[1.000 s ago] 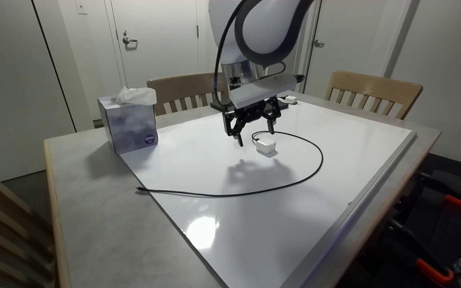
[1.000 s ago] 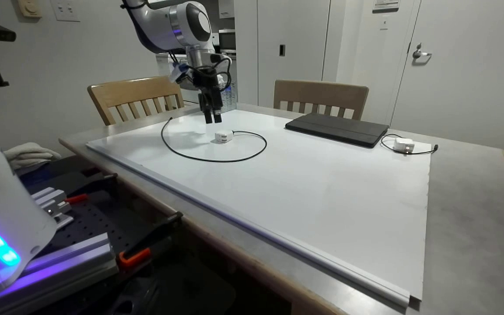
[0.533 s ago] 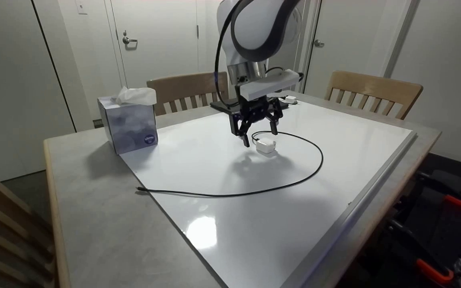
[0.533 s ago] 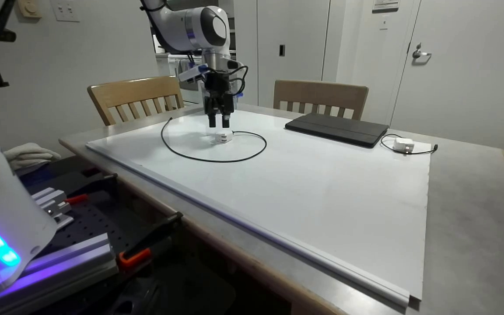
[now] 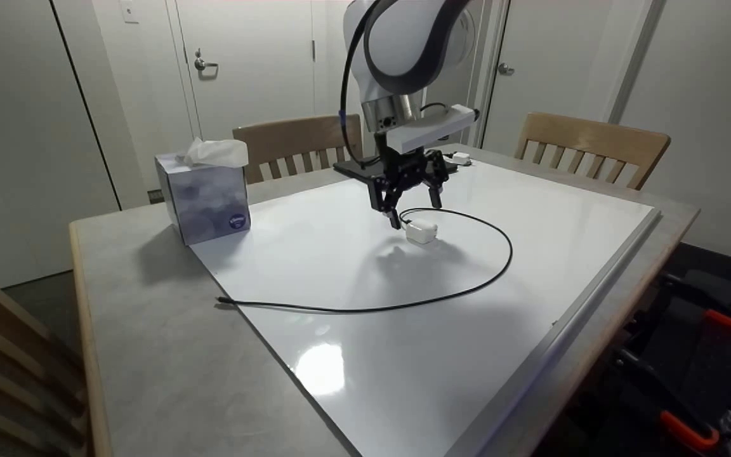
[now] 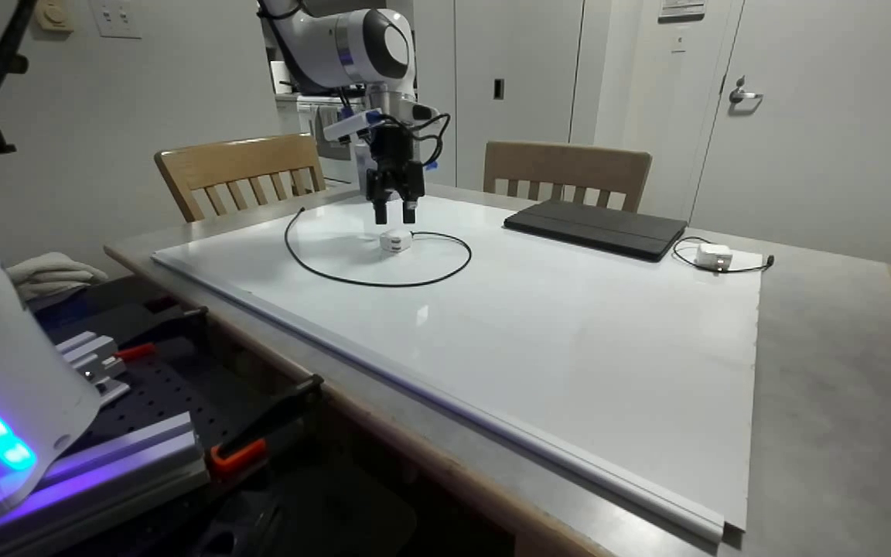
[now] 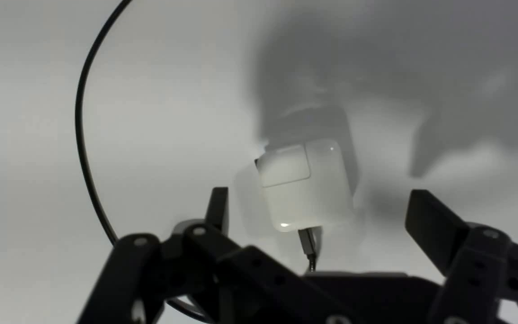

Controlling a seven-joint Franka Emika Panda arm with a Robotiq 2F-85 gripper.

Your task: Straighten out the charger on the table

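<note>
Purple tissue box, white tissue poking out, and flat dark slab line one edge of the white-topped table; inward, a black gripper, jaws wide and empty, overhangs the white-block, black-cable charger.

There were 2 white charger blocks, 2 black cables, 1 dark slab and 1 tissue box on 1 desk. Besides those, there were 3 wooden chairs, 2 orange-ended clamps and 1 hand with 2 fingers.
</note>
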